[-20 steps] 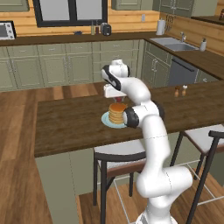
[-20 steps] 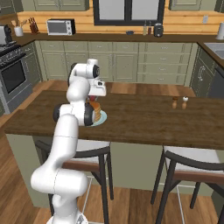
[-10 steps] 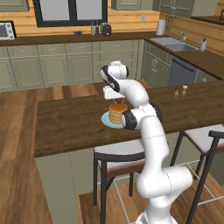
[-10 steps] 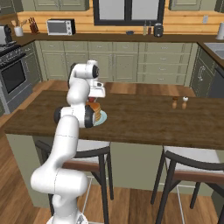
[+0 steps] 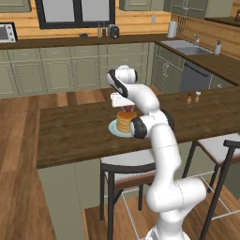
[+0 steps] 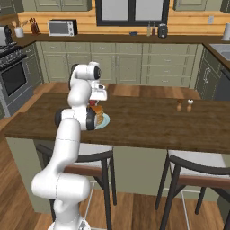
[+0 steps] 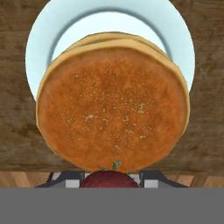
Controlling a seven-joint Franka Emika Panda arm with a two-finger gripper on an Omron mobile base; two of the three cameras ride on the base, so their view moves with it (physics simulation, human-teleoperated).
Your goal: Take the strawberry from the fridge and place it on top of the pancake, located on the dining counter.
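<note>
The pincer [image 5: 126,107] is seen poised just above the pancake [image 5: 125,123], its jaws drawn narrow and clamped on the strawberry [image 7: 109,179]. In the hand view the strawberry is shown as a dark-red dome with a small green stem, held between the two finger tips at the bottom edge, and the golden-brown top of the stack is looked down on directly, with the pale blue-white plate [image 7: 39,48] ringed around it and the dark wood of the desk [image 7: 13,131] beyond the rim. The berry is held clear of the stack, not resting on it.

From the left base view the stack's layered side is shown, which is hidden from the hand view, and a red speck is made out between the fingers above the stack. The plate is set near the middle of the desk's width, toward the robot's side. In the right base view the pancake is partly covered by the arm's elbow, but two small shakers [image 6: 184,106] are seen standing well apart from the plate, far along the desk, and two stools [image 6: 197,168] are drawn up at its near edge.
</note>
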